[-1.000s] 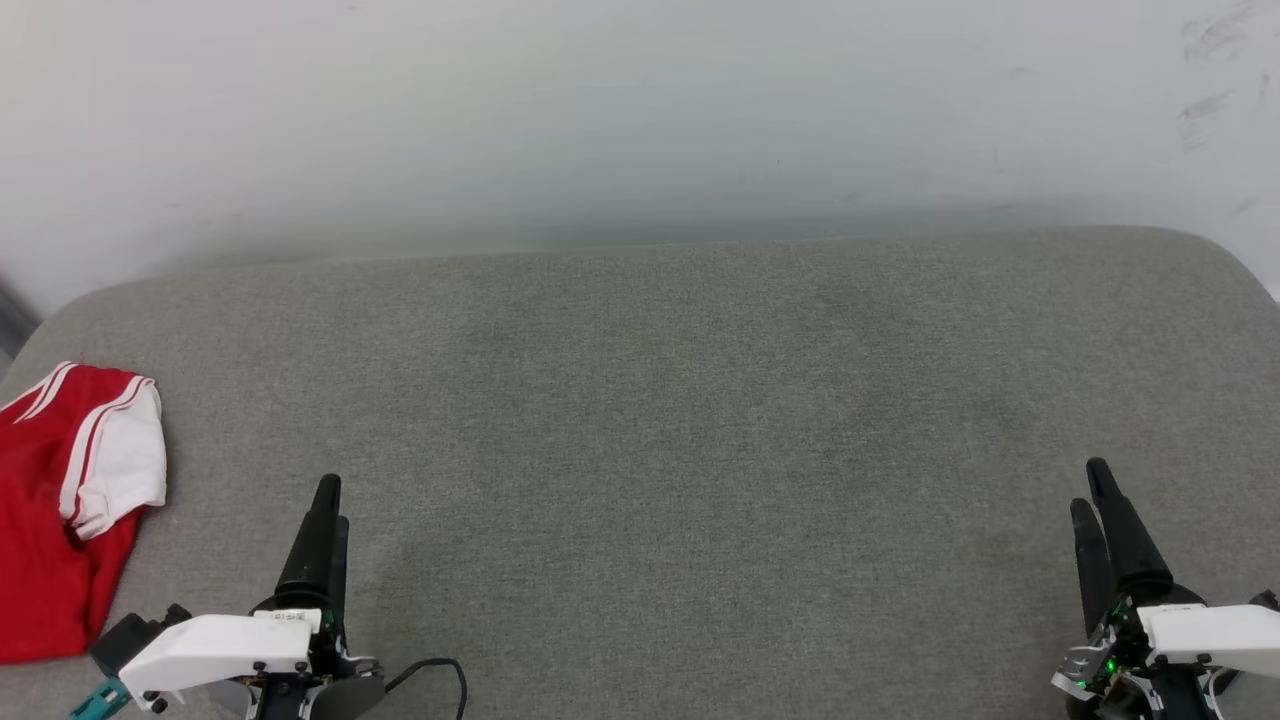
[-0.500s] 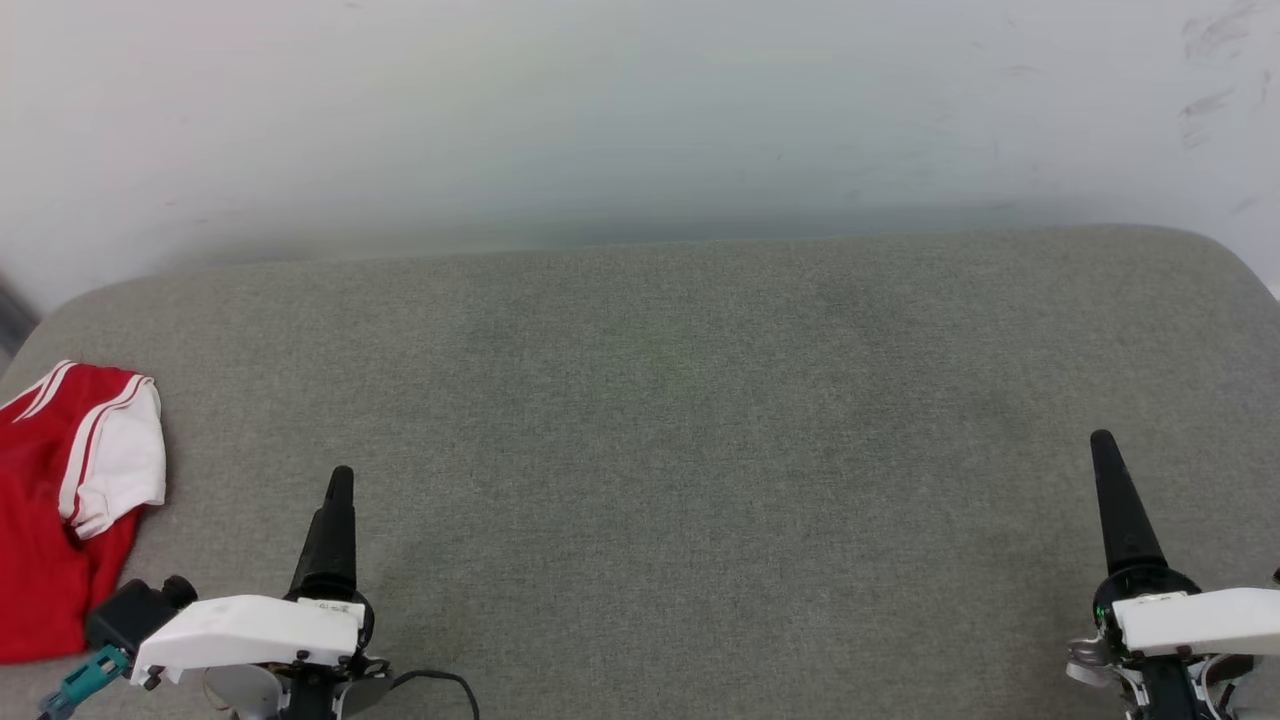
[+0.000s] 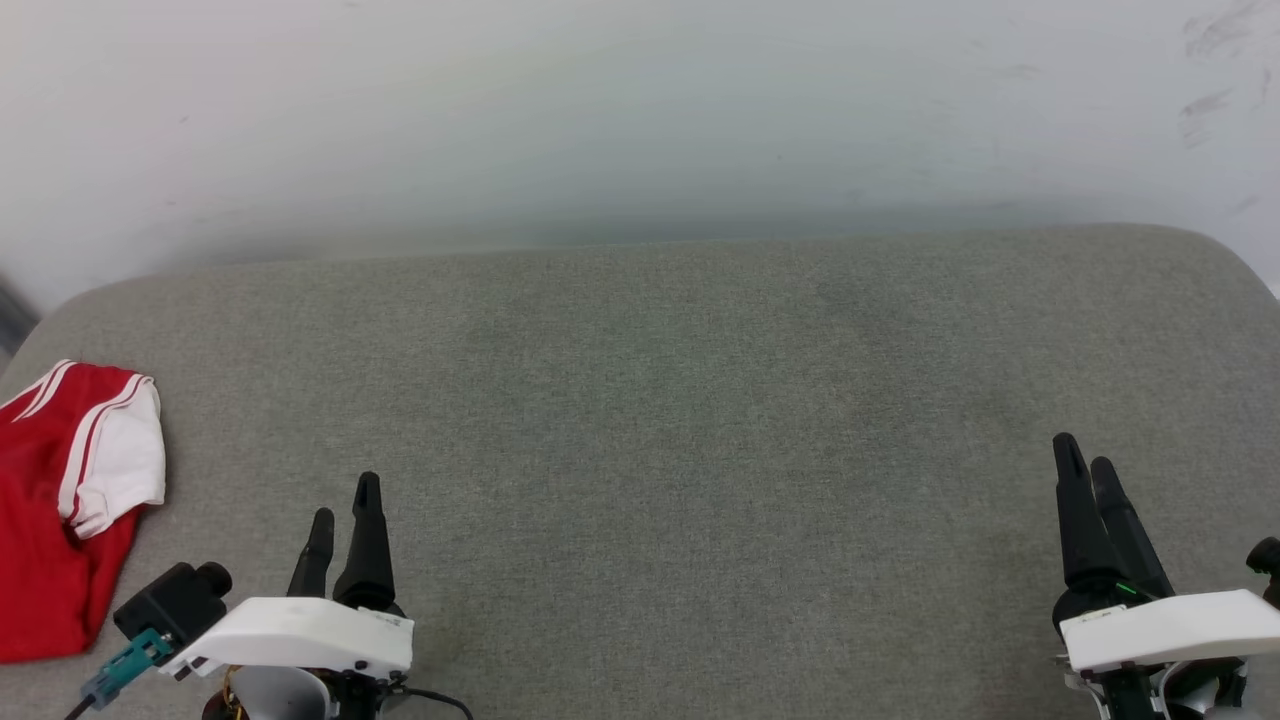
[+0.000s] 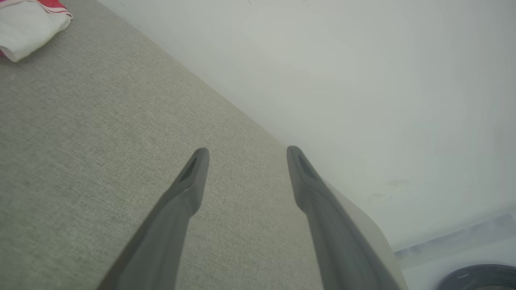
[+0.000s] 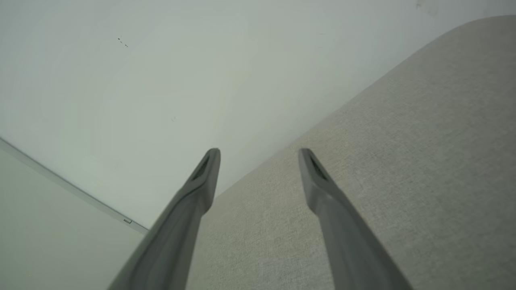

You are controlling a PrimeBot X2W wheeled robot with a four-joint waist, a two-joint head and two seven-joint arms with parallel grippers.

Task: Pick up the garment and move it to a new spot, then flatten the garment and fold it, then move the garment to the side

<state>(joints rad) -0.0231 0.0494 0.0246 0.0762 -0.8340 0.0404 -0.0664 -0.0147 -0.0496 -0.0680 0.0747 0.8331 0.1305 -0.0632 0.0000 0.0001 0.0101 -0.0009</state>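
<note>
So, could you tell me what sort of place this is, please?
Probably an indoor test room: a grey fabric-covered padded surface with rounded corners stands against a plain scuffed white wall, and a red jersey T-shirt with a white sleeve lies at its left edge.

Bunched and partly cut off by the frame's edge, the garment (image 3: 45, 540), red with a white sleeve trimmed in red-and-white stripes, lies at the left end of the grey padded surface (image 3: 700, 420).

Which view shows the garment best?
Head view: the garment lies bunched at the left edge of the cushion, red body and white sleeve visible, partly cropped. Left wrist view catches its white sleeve in the top-left corner. Right wrist view faces cushion and wall.
</note>
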